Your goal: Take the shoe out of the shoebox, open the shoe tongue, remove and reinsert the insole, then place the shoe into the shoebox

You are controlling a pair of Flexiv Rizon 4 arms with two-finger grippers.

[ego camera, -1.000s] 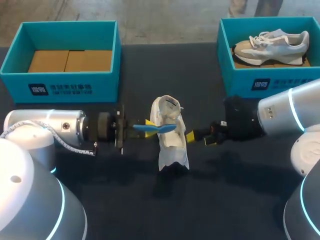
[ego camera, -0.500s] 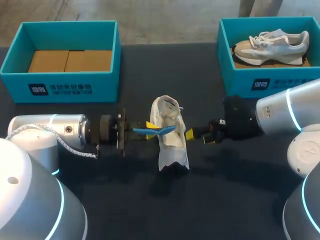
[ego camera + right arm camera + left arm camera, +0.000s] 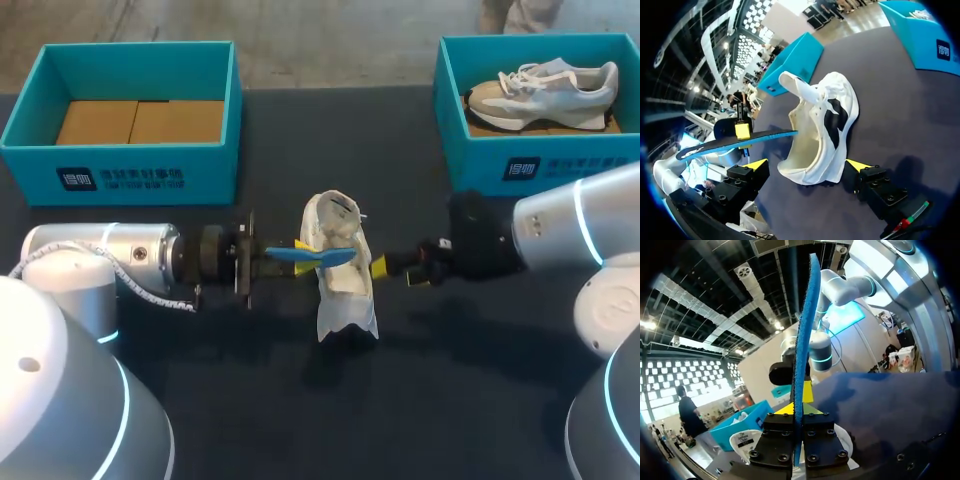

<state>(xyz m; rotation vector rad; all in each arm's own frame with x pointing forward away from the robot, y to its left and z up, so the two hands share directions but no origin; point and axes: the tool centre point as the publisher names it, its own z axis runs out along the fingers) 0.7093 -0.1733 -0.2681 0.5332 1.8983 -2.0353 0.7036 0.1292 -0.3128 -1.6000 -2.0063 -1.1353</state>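
A white shoe [image 3: 342,285] stands mid-table with its tongue pulled up and its opening showing. My left gripper [image 3: 282,252] is shut on one end of a blue insole [image 3: 318,256], which reaches across the shoe's opening. In the left wrist view the insole [image 3: 803,335] stands edge-on, clamped between the fingers of the left gripper [image 3: 799,407]. My right gripper [image 3: 395,271] is open at the shoe's right side. In the right wrist view the shoe [image 3: 826,131] sits just ahead of the right gripper [image 3: 809,166], between its spread fingers, and the insole [image 3: 735,142] hangs beside it.
A teal shoebox [image 3: 36,150] with a cardboard floor stands at the back left. Another teal box [image 3: 448,110] at the back right holds a grey and white shoe [image 3: 545,88]. Dark table surface lies open in front of the shoe.
My left arm has shifted slightly to the right, carrying the insole further over the shoe. My right gripper has edged a little left toward the shoe.
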